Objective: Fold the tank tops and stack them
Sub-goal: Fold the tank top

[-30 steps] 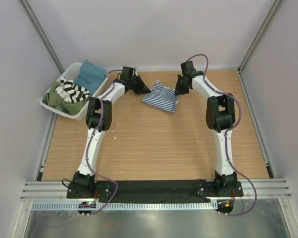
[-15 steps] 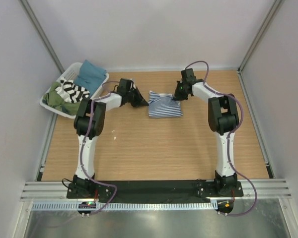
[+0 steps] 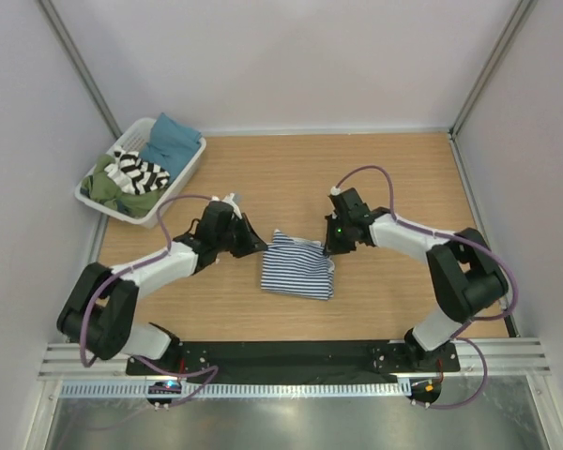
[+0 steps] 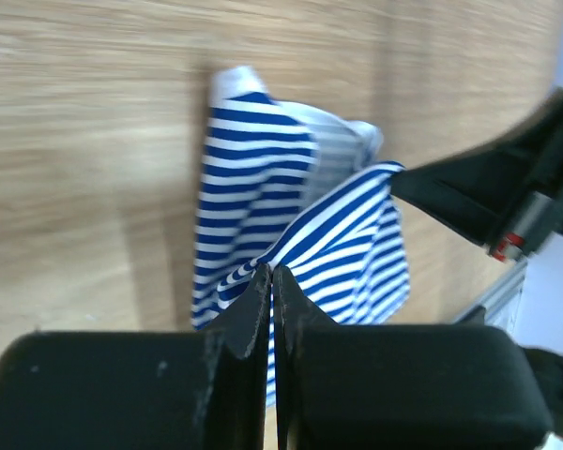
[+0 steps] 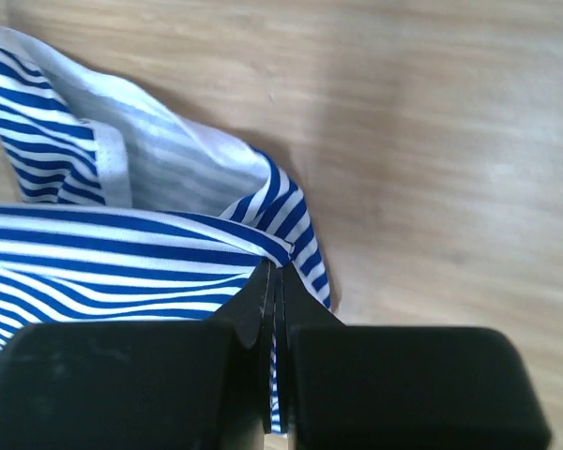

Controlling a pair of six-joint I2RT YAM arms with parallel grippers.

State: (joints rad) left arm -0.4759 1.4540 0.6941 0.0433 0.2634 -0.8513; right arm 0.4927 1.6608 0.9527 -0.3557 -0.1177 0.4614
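The navy-and-white thin-striped tank top (image 3: 298, 267) hangs folded between my two grippers over the middle of the table, its lower edge resting on the wood. My left gripper (image 3: 261, 246) is shut on its left top corner; the cloth (image 4: 300, 211) runs out from between the closed fingers. My right gripper (image 3: 330, 247) is shut on its right top corner, with the cloth (image 5: 131, 244) pinched at the fingertips. The broad black-and-white striped tank top (image 3: 139, 172) lies crumpled in the white basket (image 3: 183, 169) at the far left.
The basket also holds a teal cloth (image 3: 172, 137) and olive-green cloth (image 3: 108, 187). Grey walls and metal posts close the table on three sides. A black rail (image 3: 291, 354) runs along the near edge.
Both arms have pulled back from the far middle of the table toward the near side, carrying the navy-striped tank top with them. It now hangs nearer the front.
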